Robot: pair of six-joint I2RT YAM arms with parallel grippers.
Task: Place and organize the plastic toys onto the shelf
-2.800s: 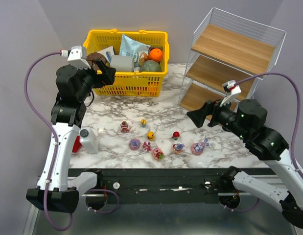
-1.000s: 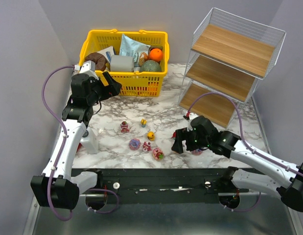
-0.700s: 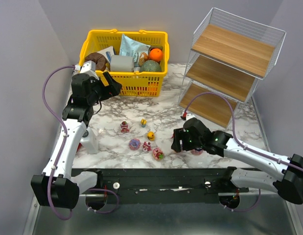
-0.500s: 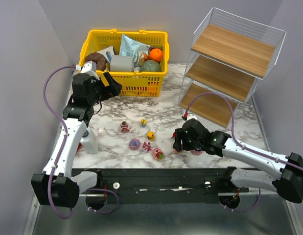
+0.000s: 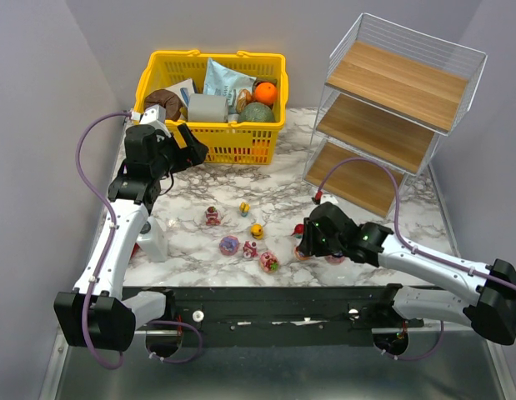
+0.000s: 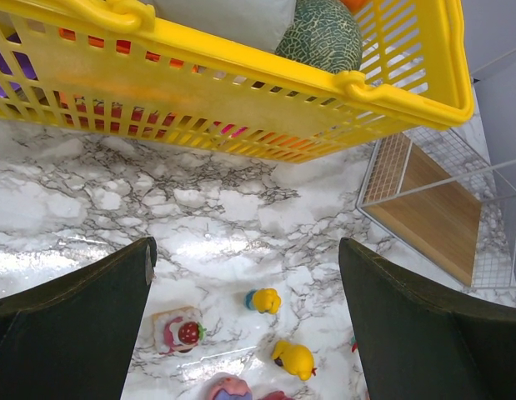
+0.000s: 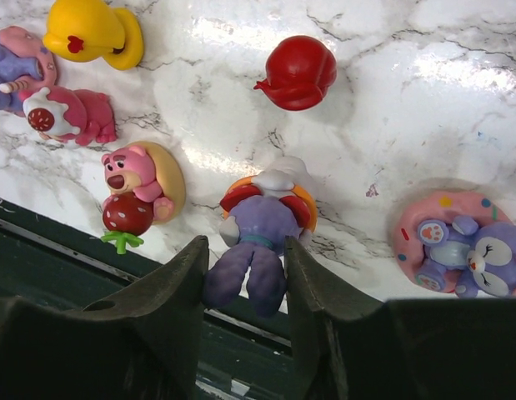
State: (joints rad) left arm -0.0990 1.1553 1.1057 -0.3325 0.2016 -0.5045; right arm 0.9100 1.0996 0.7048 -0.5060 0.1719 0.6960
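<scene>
Several small plastic toys lie on the marble near the front edge, among them a yellow duck (image 5: 258,230), a strawberry cake (image 5: 212,216) and a pink bear (image 5: 268,262). My right gripper (image 5: 305,246) is low over them. In the right wrist view its fingers (image 7: 191,275) press both sides of a purple figurine on an orange base (image 7: 258,225), so the right gripper (image 7: 245,258) is shut on it. A red toy (image 7: 299,72) and a pink donut toy (image 7: 458,237) lie close by. The shelf (image 5: 383,125) stands at the back right. My left gripper (image 5: 191,146) hangs open by the basket, high above the toys (image 6: 294,359).
A yellow basket (image 5: 162,71) full of groceries stands at the back left, close to the left gripper (image 6: 247,250). A white bottle (image 5: 151,239) stands at the left beside the left arm. The table's front edge runs just in front of the purple figurine.
My right arm has come down from beside the shelf to the toys, and its jaws have narrowed onto the purple figurine. The left arm has also come down.
</scene>
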